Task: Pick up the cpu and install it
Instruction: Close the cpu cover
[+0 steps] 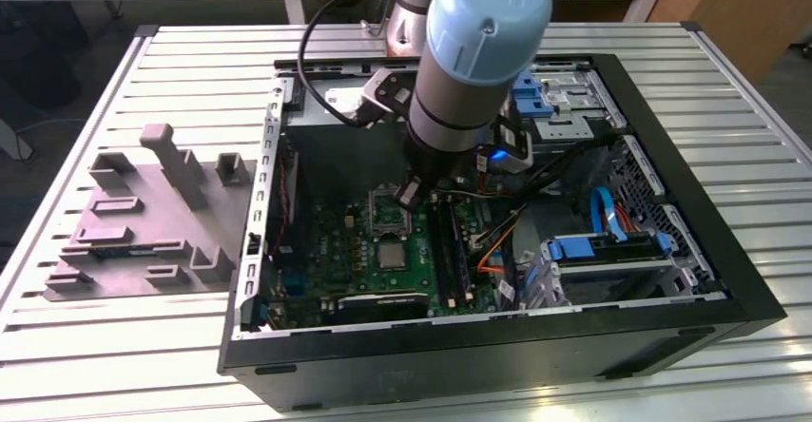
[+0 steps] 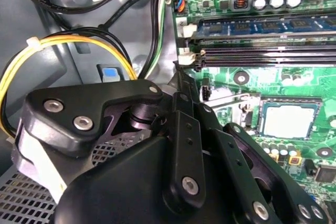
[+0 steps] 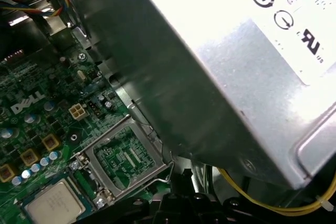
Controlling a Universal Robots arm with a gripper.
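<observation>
The gripper (image 1: 409, 194), a set of black, bolted metal links on the end of the pale blue arm (image 1: 489, 32), hangs low inside the open computer case (image 1: 508, 346), close over the hollow square metal frame (image 3: 107, 139). It is pressed together. The cpu (image 3: 55, 203), a thin square with a flat, dull silver top, is apart from the gripper: it lies flat in its socket on the green circuit board (image 1: 368, 260), just beside the frame, which stands tilted up. Near it run long dark memory slots (image 2: 262, 51). A large grey sheet-metal box (image 3: 252, 77) with a white label looms beside the frame, with yellow wires (image 2: 79, 43) curving past it. The case rests on a slatted metal counter (image 1: 114, 346), next to a grey moulded block (image 1: 140, 222).
</observation>
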